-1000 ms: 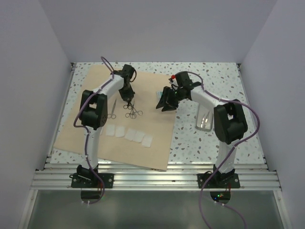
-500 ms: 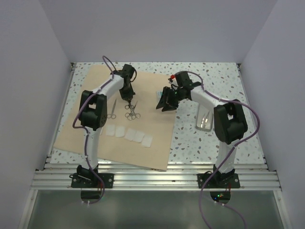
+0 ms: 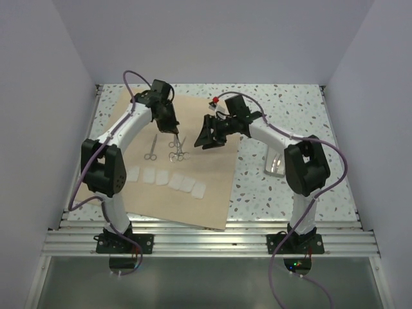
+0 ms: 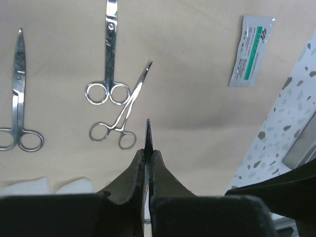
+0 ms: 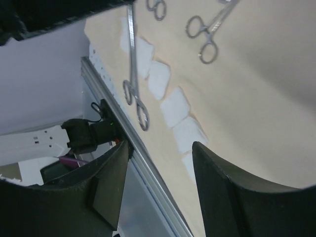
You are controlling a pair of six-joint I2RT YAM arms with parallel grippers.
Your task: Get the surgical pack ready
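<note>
The tan wrap sheet [image 3: 199, 193] lies flat on the table. On it are two pairs of scissors [image 3: 152, 148], forceps [image 3: 179, 150] and a row of white gauze squares [image 3: 175, 181]. My left gripper [image 3: 174, 127] hangs over the instruments, shut on a thin steel instrument. Only that instrument's dark pointed tip [image 4: 147, 132] pokes out between the fingers [image 4: 163, 170]. Below it lie scissors [image 4: 109, 59] and forceps [image 4: 124, 112]. My right gripper [image 3: 207, 136] hovers open above the sheet with nothing in it, the gauze [image 5: 174, 106] showing beyond it. The steel tray [image 3: 275, 161] sits off the sheet, right.
A white-and-green packet [image 4: 252, 51] lies on the sheet near its right edge. The aluminium rail [image 3: 206, 239] runs along the near table edge. Grey walls close in the back and both sides. Speckled tabletop [image 3: 290, 103] shows right of the sheet.
My left gripper has shut on the thin instrument, and that arm's elbow has swung out to the left. My right gripper has shifted left and up, its jaws spread wider.
</note>
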